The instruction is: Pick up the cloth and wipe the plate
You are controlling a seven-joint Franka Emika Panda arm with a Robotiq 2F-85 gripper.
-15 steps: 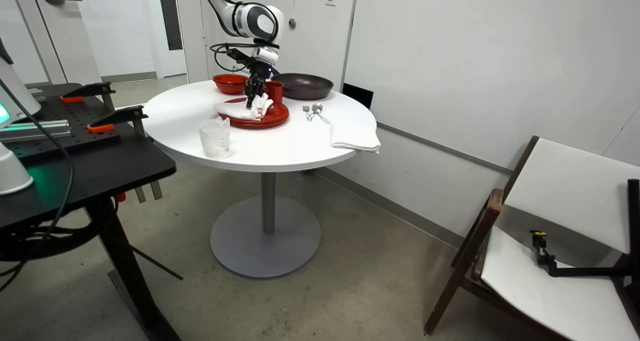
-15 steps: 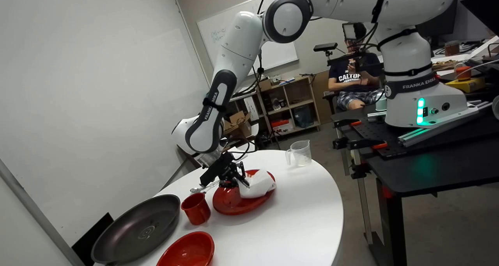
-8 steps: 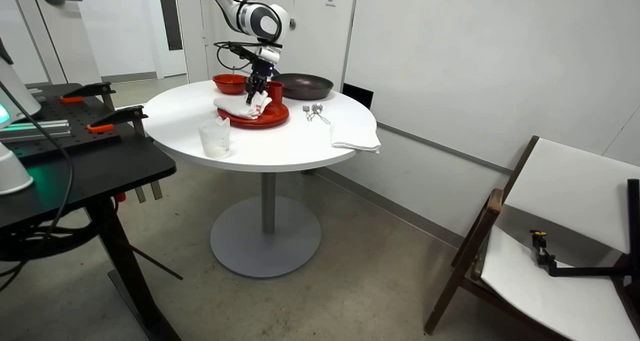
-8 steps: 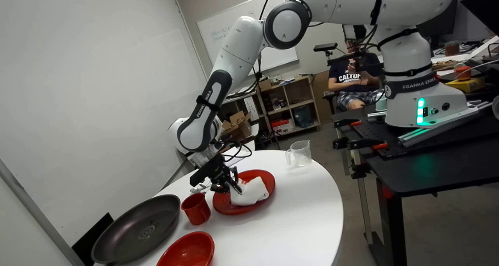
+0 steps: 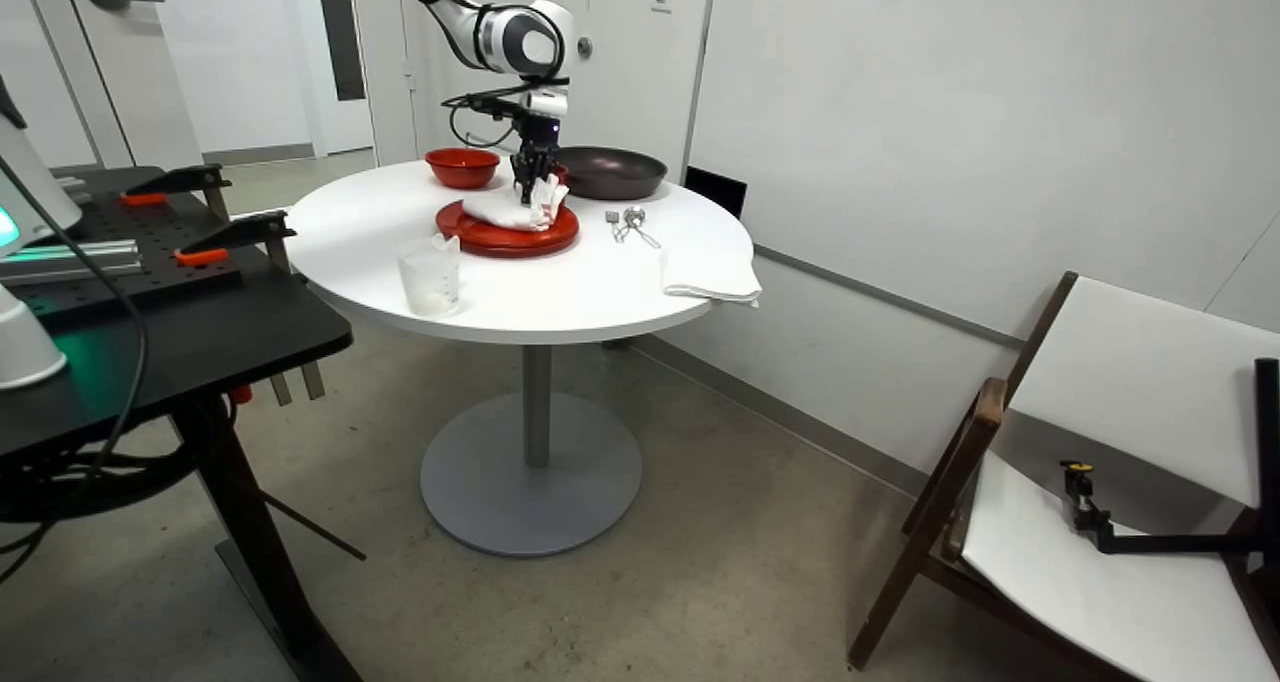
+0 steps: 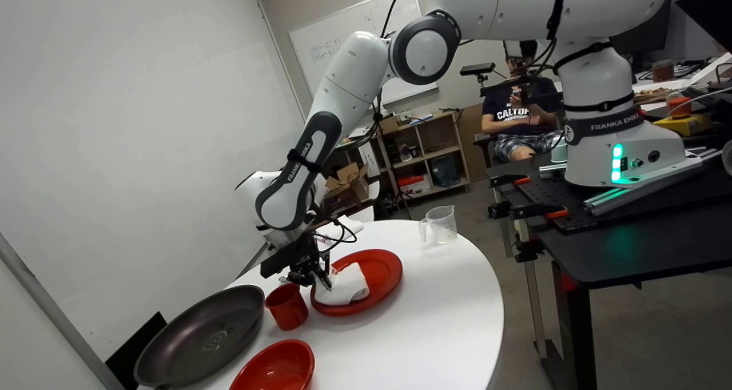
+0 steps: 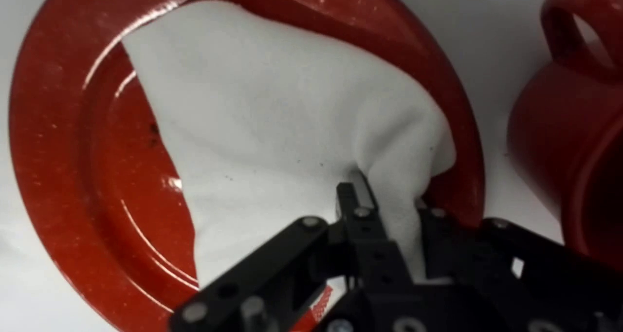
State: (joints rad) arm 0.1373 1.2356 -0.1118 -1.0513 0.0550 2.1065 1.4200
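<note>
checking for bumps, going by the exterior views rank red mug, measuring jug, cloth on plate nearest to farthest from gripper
1. Cloth: in the gripper, over the plate.
2. Red mug: beside the plate.
3. Measuring jug: across the plate from the mug.

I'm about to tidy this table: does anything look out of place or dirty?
Two things: the folded white sheet partly overhangs the table, so it could slip; and dark marks show on the red plate, right beside the cloth, perhaps residue.
</note>
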